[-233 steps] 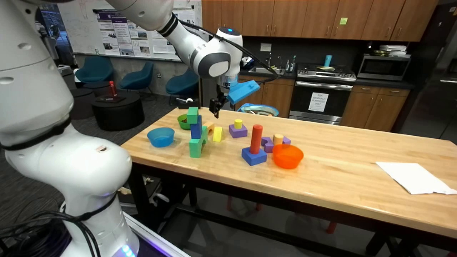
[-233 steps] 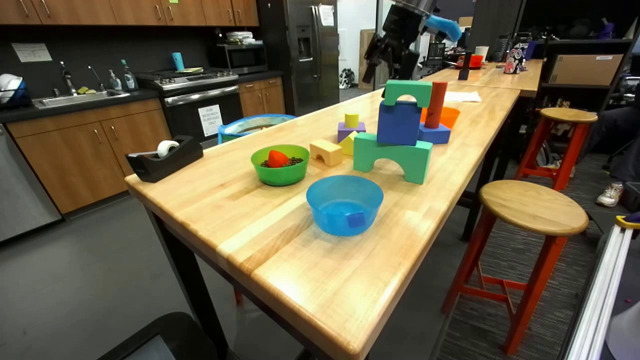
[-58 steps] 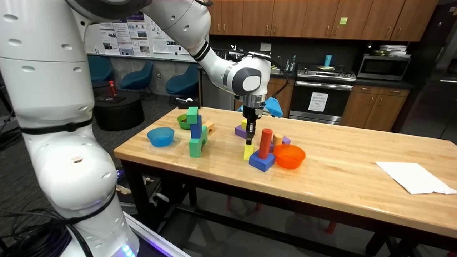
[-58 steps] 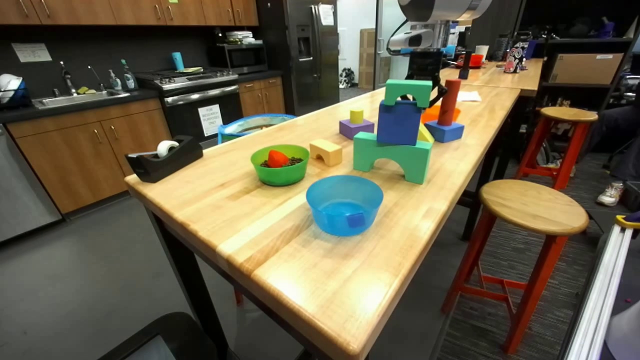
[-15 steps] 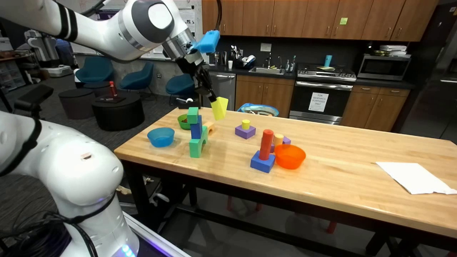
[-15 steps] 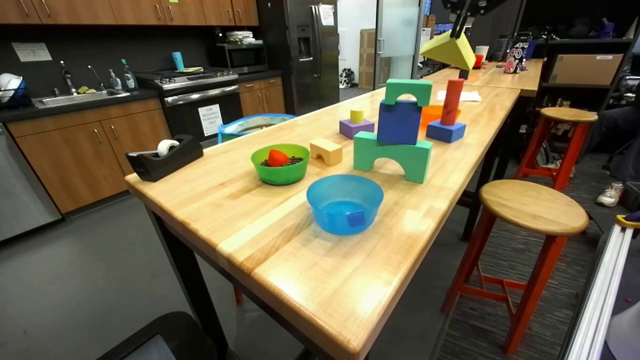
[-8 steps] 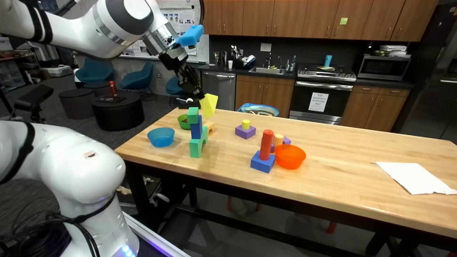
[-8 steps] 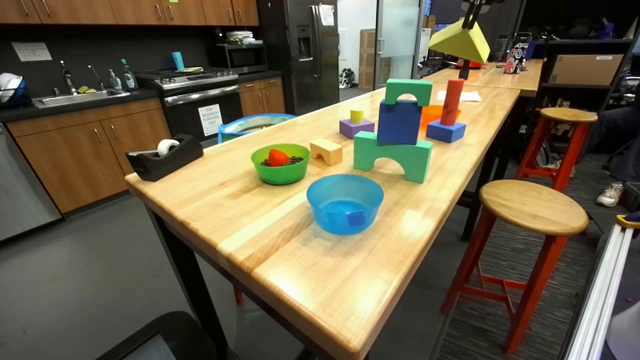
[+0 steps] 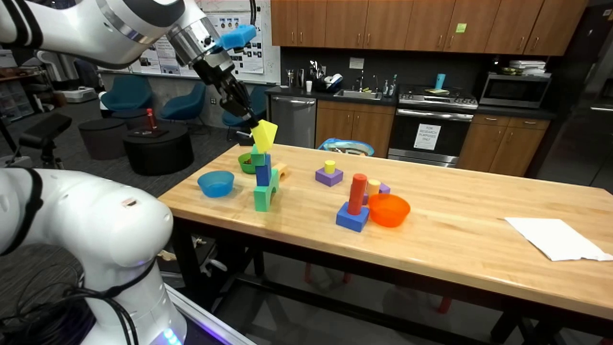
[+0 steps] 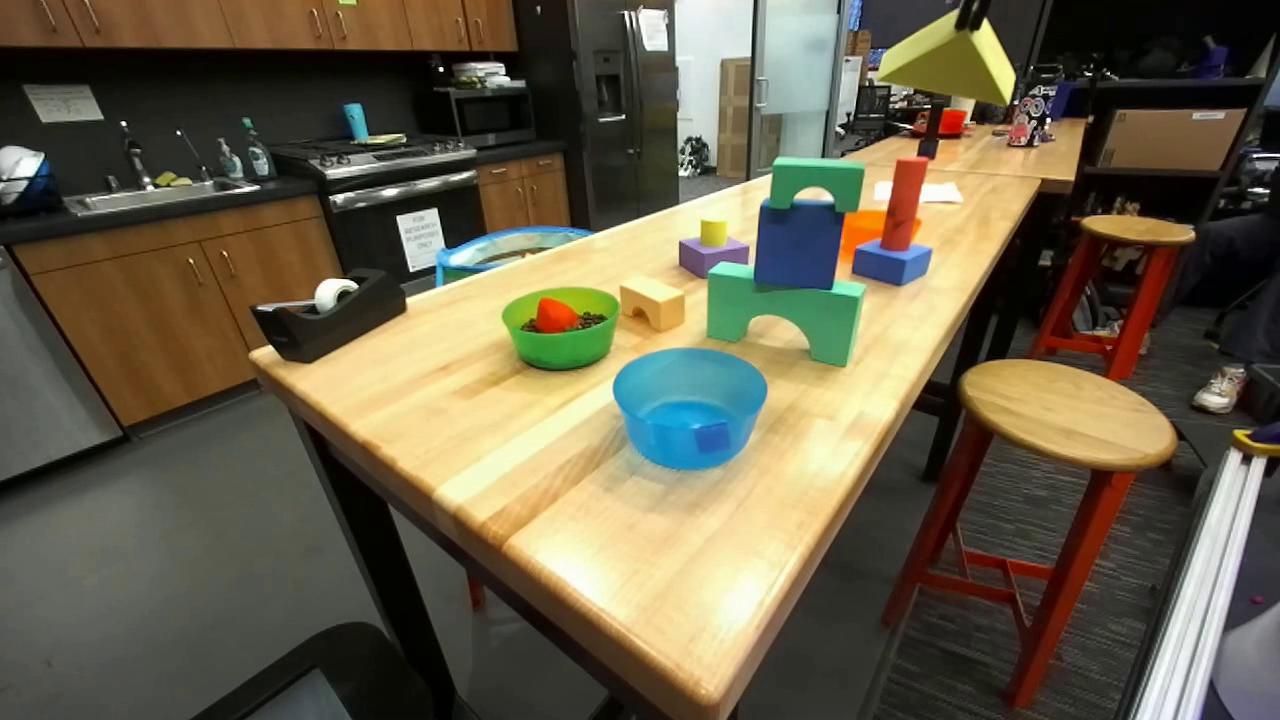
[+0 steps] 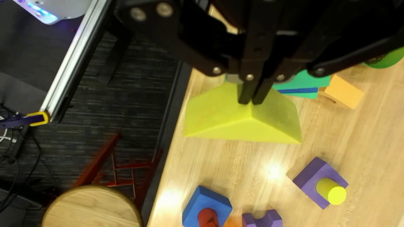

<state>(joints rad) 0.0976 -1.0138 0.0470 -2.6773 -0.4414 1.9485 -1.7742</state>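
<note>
- Since the frame half a second earlier, the yellow wedge (image 9: 264, 136) and the gripper (image 11: 251, 100) are shifted leftward in an exterior view, so that the small green arch (image 10: 815, 174) is now partly covered there; no other block is seen to be moved.
- The yellow wedge is held in the air above the table (image 10: 480, 430), pinched across its ridge with the fingertips (image 11: 245, 96) on the two sloping sides.
- The grip could be lost: only the narrow ridge is clasped, and the block could be squeezed out or twisted by a bump against the slopes.
- The stack (image 9: 262, 177) could be toppled: the small green arch appears merely rested on the blue block (image 10: 798, 245), which is borne by the large green arch (image 10: 785, 302), so a light brush might be enough.
- A corner could be caught first, because the yellow wedge is held at a tilt.
- In the wrist view, most of the stack is hidden behind the gripper, and the green bowl (image 11: 389, 58) is cut off.
- In an exterior view, little more than the fingertips (image 10: 965, 16) is left uncropped by the top edge; their inner faces are shown nowhere, so how firmly the wedge is pressed cannot be told.
</note>
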